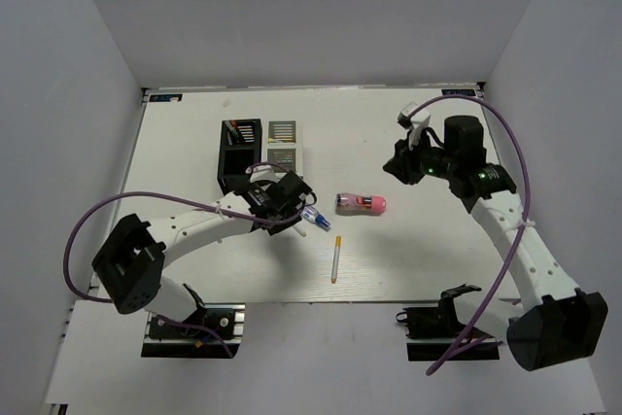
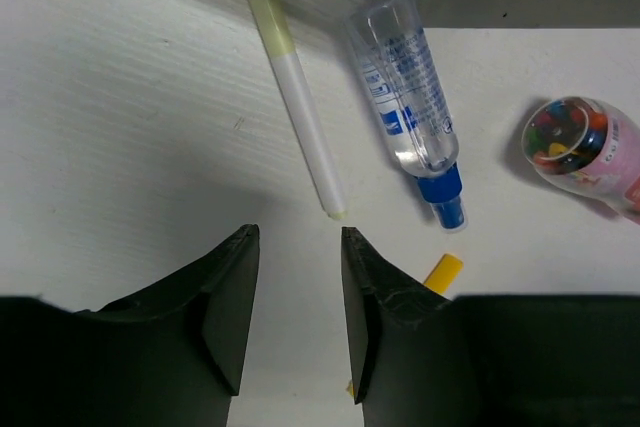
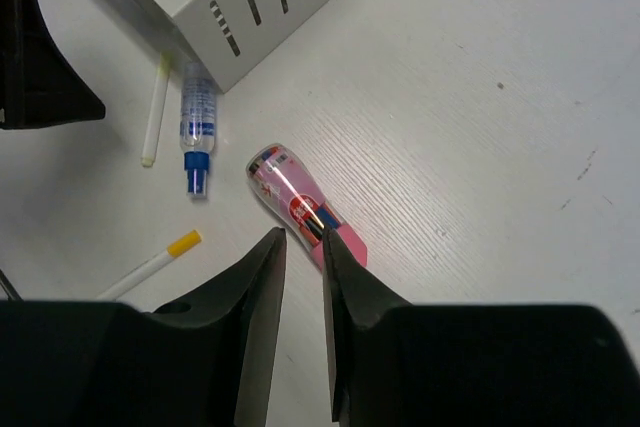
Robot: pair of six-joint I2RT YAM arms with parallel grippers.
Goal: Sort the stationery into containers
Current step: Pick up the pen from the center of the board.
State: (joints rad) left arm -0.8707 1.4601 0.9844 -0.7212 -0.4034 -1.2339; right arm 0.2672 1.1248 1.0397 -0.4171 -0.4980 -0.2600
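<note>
I look down on a white surface [image 1: 194,133] walled in grey on the left, far and right sides. Only its near edge is open, where both arms are bolted. The widest room for moving lies on the right half and along the near edge.

The left arm curves in from the near-left corner. Its left gripper [image 1: 292,203] sits low at mid-surface, just in front of the containers, with its jaws apart and nothing between them. The right arm reaches up the right side. My right gripper [image 1: 403,167] hangs to the right of the loose stationery, its jaws a narrow slit apart and holding nothing.

The black container [image 1: 233,160] and the white-grey container [image 1: 283,143] stand touching side by side, left of centre toward the far edge. The left arm's wrist crowds their front faces.

The pink cylinder [image 1: 361,203] lies on its side near the middle, apart from everything else, with its near end just past the right gripper's tips in the wrist view. The blue-clear bottle [image 1: 313,219] lies just beside the left gripper, cap pointing away from the white-grey container. A pale-ended pen [image 2: 297,117] lies next to it without touching, its tip just ahead of the left gripper's jaws. In the overhead view the gripper hides most of it. A yellow-ended pen [image 1: 336,259] lies alone nearer the open front edge, under the left gripper's right finger [image 2: 365,307] in the wrist view.
</note>
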